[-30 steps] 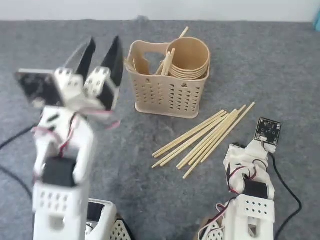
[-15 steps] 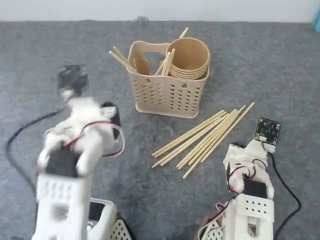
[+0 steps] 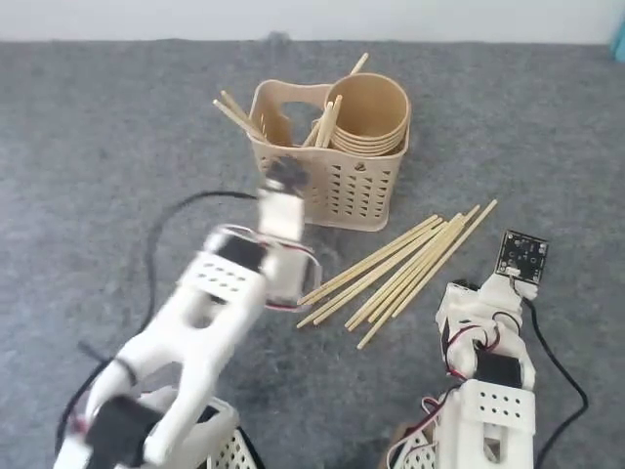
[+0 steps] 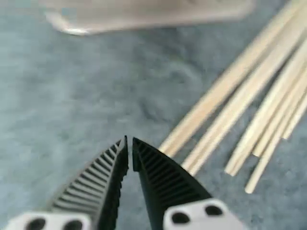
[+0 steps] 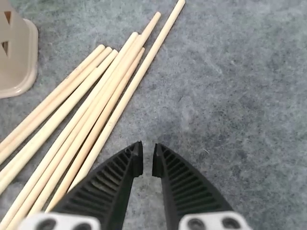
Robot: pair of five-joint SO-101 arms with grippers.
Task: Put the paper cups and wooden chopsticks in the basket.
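A tan slotted basket [image 3: 332, 181] stands at the back centre with stacked paper cups [image 3: 369, 109] in its right half and a few wooden chopsticks [image 3: 237, 114] leaning out of it. Several loose chopsticks [image 3: 395, 266] lie fanned on the grey carpet in front of it. My left arm [image 3: 234, 283] stretches to the basket's front. Its gripper [image 4: 129, 142] is shut and empty, just above the carpet at the near ends of the loose chopsticks [image 4: 240, 105]. My right gripper [image 5: 144, 154] is slightly open and empty, low beside the chopsticks [image 5: 96, 105].
The folded right arm [image 3: 488, 337] sits at the front right. The basket's base corner [image 5: 17, 57] lies beyond the chopsticks in the right wrist view. Grey carpet [image 3: 107, 147] covers the table, with a black cable [image 3: 156, 244] looping off the left arm.
The left arm left the basket's left side, where its gripper stood open, dropped back, then swung to the centre with the gripper shut. The right arm kept still.
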